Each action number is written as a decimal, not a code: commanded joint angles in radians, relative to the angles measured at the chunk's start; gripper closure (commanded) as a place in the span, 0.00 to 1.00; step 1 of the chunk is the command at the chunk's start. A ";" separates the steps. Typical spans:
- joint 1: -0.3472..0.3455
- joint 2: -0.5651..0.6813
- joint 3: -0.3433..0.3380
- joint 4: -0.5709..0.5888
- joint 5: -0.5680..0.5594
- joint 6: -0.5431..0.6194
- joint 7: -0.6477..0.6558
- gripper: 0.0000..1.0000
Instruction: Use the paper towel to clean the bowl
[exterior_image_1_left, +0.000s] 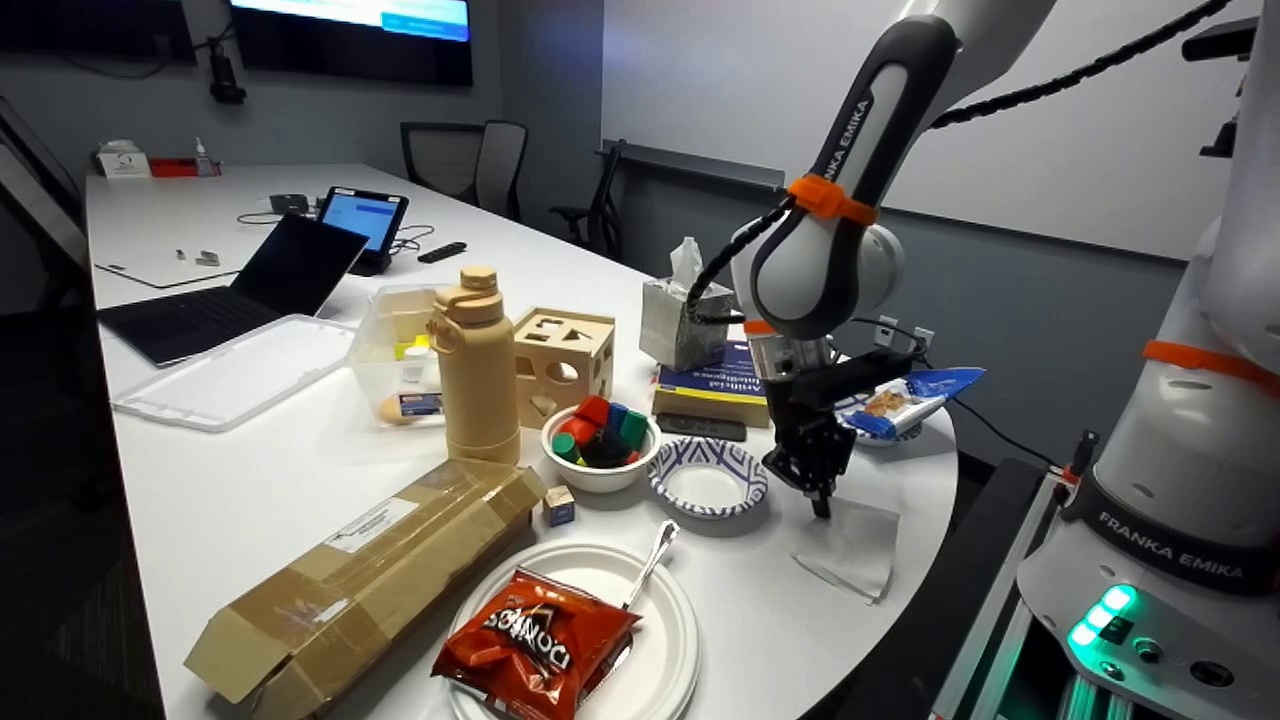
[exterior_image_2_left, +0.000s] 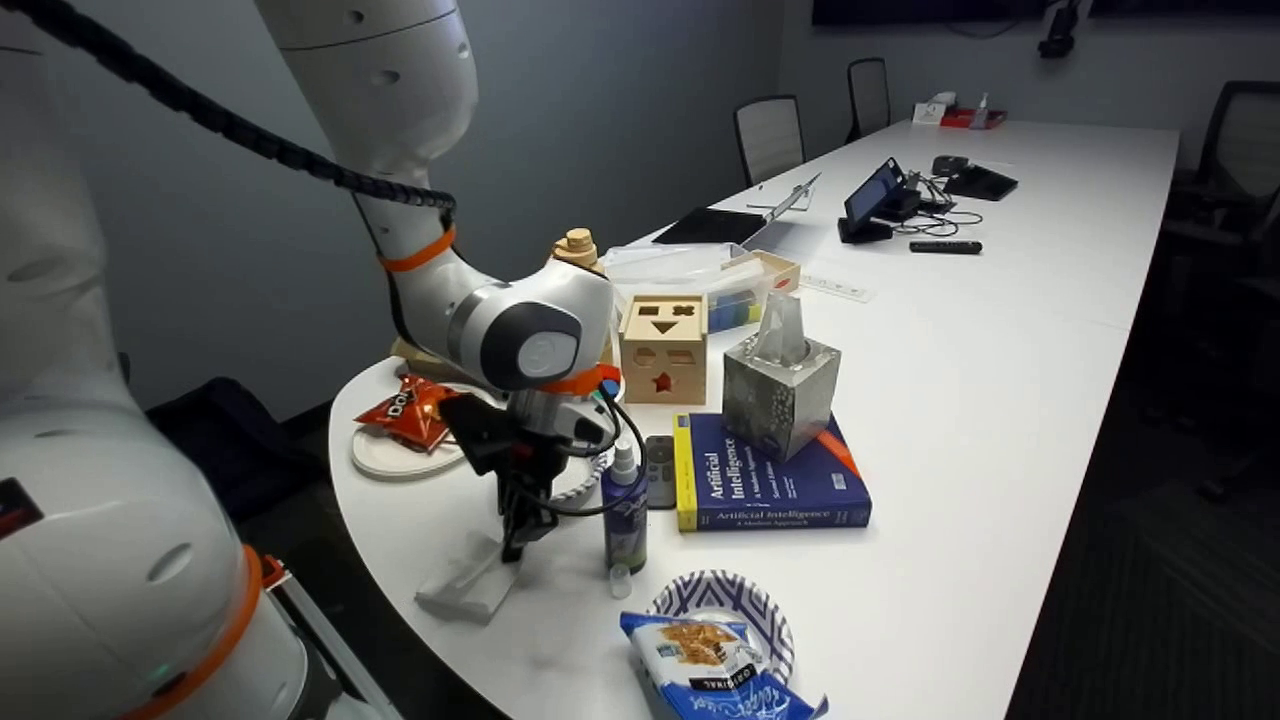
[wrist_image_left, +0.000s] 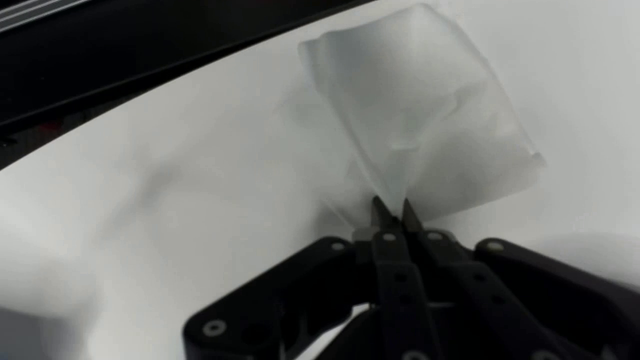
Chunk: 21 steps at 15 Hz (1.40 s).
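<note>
One tool (wrist_image_left: 392, 212): pinching a gathered fold of the paper towel (wrist_image_left: 425, 100), low over the desk (exterior_image_1_left: 740, 600).
Paper towel: white, creased, fanned out from the tool close to the desk's rounded edge; whether all of it touches the surface, I cannot tell.
Striped bowl (exterior_image_1_left: 708, 482): upright on the desk, near the paper towel but apart from it, beside the white bowl (exterior_image_1_left: 598, 481) of coloured blocks (exterior_image_1_left: 602, 435).
Spray bottle (exterior_image_2_left: 626, 525): purple, upright, near the tool in an exterior view.
Blue book (exterior_image_2_left: 780, 490): lying flat, with the grey tissue box (exterior_image_2_left: 780, 395) standing on it.
Blue packet (exterior_image_2_left: 700, 655): lying across the second striped bowl (exterior_image_2_left: 725, 588).
White plate (exterior_image_1_left: 668, 655): holding a red chip bag (exterior_image_1_left: 540, 640) and a utensil (exterior_image_1_left: 655, 560), its kind hard to tell.
Cardboard box (exterior_image_1_left: 370, 580): long, taped, alongside the plate.
Wooden cube (exterior_image_2_left: 664, 342): cut-out shapes on its faces, beside the tan bottle (exterior_image_1_left: 482, 385).
</note>
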 joint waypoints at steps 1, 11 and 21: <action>0.036 -0.159 0.016 -0.026 -0.010 -0.062 0.037 0.99; 0.012 -0.336 0.135 -0.013 -0.279 0.080 0.417 0.99; -0.075 -0.225 0.175 -0.003 -0.879 0.255 1.031 0.99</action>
